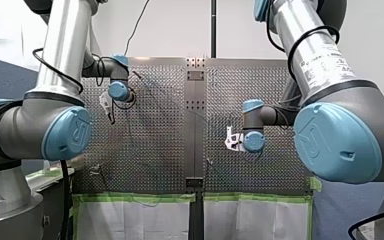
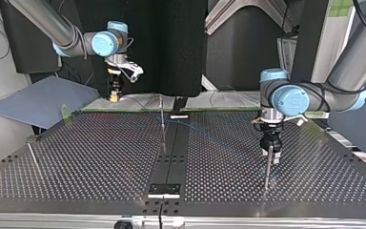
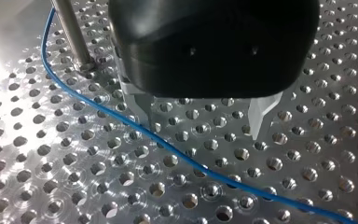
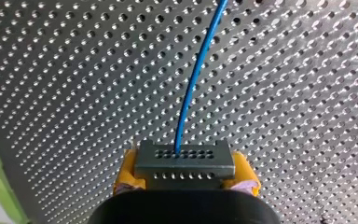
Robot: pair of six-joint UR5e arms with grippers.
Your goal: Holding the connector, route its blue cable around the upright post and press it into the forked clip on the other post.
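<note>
My right gripper (image 4: 186,184) is shut on a grey connector (image 4: 185,161), its yellow pads on either side. The blue cable (image 4: 192,84) leaves the connector's face and runs off over the perforated table. In the top view my right gripper (image 2: 115,97) hangs above the table's far edge at the left. My left gripper (image 3: 203,123) stands open just above the table, and the blue cable (image 3: 186,158) lies on the plate below its metal fingers (image 3: 261,116), not gripped. A thin upright post (image 3: 72,32) stands beside it, with the cable curving past its foot. In the top view my left gripper (image 2: 270,153) sits at that post (image 2: 268,169).
Another thin post (image 2: 162,121) rises at the middle of the table beside the black centre strip (image 2: 169,157). A short post (image 2: 33,156) stands at the top view's left. A blue-grey sheet (image 2: 38,100) lies off the far left corner.
</note>
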